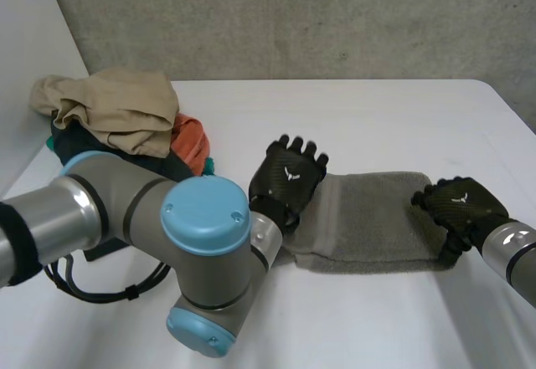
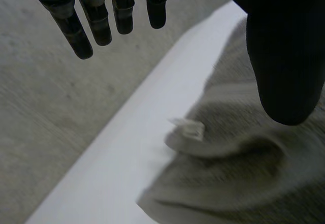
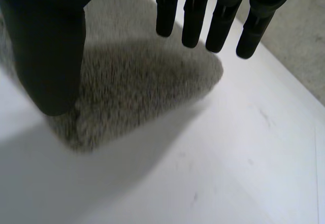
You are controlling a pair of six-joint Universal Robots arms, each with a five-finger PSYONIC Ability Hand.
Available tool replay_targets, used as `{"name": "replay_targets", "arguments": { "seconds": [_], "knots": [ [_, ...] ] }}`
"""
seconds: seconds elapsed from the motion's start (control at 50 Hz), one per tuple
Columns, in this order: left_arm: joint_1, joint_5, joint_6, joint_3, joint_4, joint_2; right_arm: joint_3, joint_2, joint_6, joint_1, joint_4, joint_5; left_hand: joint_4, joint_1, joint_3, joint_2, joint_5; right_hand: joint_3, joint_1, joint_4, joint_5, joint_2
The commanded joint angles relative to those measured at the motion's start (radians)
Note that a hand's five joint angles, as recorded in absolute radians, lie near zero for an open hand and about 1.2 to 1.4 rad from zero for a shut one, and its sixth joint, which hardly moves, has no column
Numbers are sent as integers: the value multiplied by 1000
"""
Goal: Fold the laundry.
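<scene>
Laundry pile [image 1: 117,118] blocks left side; far table [image 1: 377,118] open.

We count one grey towel [image 1: 368,218] on one white table [image 1: 352,110], and one small white tag [image 2: 189,128] at the towel's edge. We count one heap of laundry [image 1: 126,126]; in it we make out one tan piece [image 1: 117,105], one orange piece [image 1: 191,139], one dark piece [image 1: 84,147] and one sliver of teal [image 1: 207,166], though we cannot tell how many garments lie beneath. We count two arms, the left arm [image 1: 126,210] and the right arm [image 1: 512,253], and two black hands, the left hand [image 1: 289,176] and the right hand [image 1: 461,206]
</scene>
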Motion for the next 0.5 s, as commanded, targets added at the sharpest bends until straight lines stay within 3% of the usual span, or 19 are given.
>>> {"name": "replay_targets", "arguments": {
  "seconds": [0.02,0.12,0.2,0.22,0.26,0.4,0.5],
  "knots": [
    [1,-24,8,-4,-71,-32,4,19,-22,-1,-8,9,54,65,43,50,33,199,199,200,193,205],
    [-2,-92,-4,-19,-160,-31,10,19,-22,2,-13,9,74,85,64,70,54,216,216,217,210,222],
    [-18,-142,-9,-53,-200,-20,8,20,-20,11,-22,10,80,91,69,76,60,544,544,545,538,550],
    [-23,-146,-9,-64,-200,-17,2,19,-25,11,-25,12,80,91,69,76,60,821,821,823,815,827],
    [-28,-162,-9,-96,-200,18,-5,19,-34,11,-28,16,80,91,69,76,60,981,981,982,975,987],
    [-26,-165,-48,-168,-197,220,-96,-3,-83,110,-54,130,63,74,52,59,42,981,981,983,976,988],
    [-22,-171,-96,-191,-201,340,-208,5,-135,348,-72,147,42,53,31,38,22,981,981,983,976,988]
  ]
}}
